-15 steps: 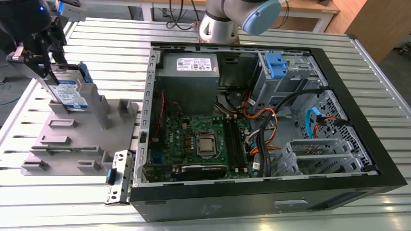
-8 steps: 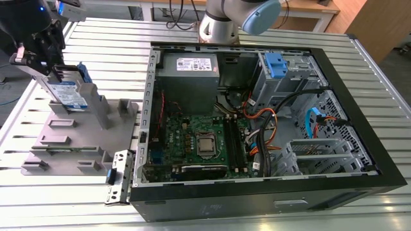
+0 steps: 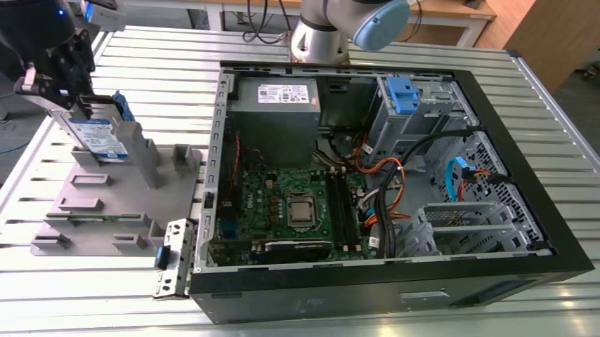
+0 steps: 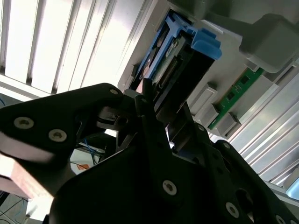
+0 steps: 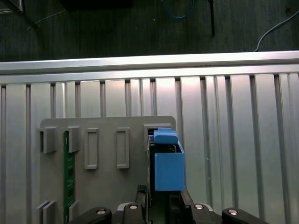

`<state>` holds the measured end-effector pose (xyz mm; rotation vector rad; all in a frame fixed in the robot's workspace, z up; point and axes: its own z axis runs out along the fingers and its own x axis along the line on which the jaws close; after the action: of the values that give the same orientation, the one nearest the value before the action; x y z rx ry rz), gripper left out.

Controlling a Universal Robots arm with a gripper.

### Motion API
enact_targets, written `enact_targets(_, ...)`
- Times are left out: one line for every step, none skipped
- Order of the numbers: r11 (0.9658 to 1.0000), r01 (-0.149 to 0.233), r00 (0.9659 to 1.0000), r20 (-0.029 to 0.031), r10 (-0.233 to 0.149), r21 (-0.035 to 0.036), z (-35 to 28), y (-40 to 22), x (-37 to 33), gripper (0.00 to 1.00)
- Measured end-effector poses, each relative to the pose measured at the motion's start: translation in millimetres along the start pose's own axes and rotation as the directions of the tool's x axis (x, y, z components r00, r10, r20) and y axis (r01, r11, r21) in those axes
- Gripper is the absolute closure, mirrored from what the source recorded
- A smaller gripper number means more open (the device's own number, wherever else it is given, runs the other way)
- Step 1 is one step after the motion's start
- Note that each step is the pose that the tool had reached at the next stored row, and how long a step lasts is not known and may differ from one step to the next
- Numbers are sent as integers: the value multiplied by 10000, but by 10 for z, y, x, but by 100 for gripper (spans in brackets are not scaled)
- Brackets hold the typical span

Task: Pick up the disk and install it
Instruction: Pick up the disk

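Found the disk (image 3: 101,139) standing on edge in a slot of the grey fixture (image 3: 94,203), at the fixture's corner nearest the table edge on the exterior view's left, with its white-and-blue label face showing and a blue carrier frame along its edges. Located the gripper (image 3: 77,112) directly at the disk's upper end, with the jaws set one to either side of it; cannot tell whether clamped on the disk or merely close to it. Confirmed in both wrist views: blue carrier end of the disk (image 5: 168,163) (image 4: 205,44) lined up between the black gripper body parts, seated in the fixture (image 5: 107,186). Noted a green memory module (image 5: 69,172) upright in another slot of the same fixture, well apart from the disk. Noted the fixture resting on the slatted metal table (image 3: 168,63), just beside the open computer case (image 3: 525,232), which takes up the table's middle and the side toward the exterior view's right. Recorded inside the case: motherboard (image 3: 281,203) on the floor, grey power supply box (image 3: 277,95) at the far wall, blue latch piece (image 3: 400,95) atop the drive cage. Noted the arm base (image 3: 324,31) behind the case's far edge
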<state>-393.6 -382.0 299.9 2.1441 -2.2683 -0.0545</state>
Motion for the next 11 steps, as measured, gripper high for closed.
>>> enact_targets(10000, 1, 10000, -1, -1, -1, -6, 0, 0, 62)
enact_targets(10000, 1, 10000, 0, -1, -1, -11, 0, -1, 62)
enact_targets(10000, 1, 10000, 0, -1, -1, -16, 1, -1, 62)
enact_targets(10000, 0, 10000, 2, 0, 2, -16, 1, -1, 62)
enact_targets(10000, 0, 10000, 1, 0, 1, -16, 1, -1, 62)
enact_targets(10000, 0, 10000, 2, 0, 2, -16, 1, -3, 62)
enact_targets(10000, -1, 10000, 2, 1, 1, -16, 2, -7, 62)
enact_targets(10000, 0, 10000, 2, 0, 0, -15, 2, -10, 62)
enact_targets(10000, 0, 10000, 3, 0, 0, -13, 1, -13, 62)
enact_targets(10000, 1, 10000, 3, -1, 0, -12, 1, -15, 62)
enact_targets(10000, 1, 10000, 3, -1, -1, -11, 1, -18, 62)
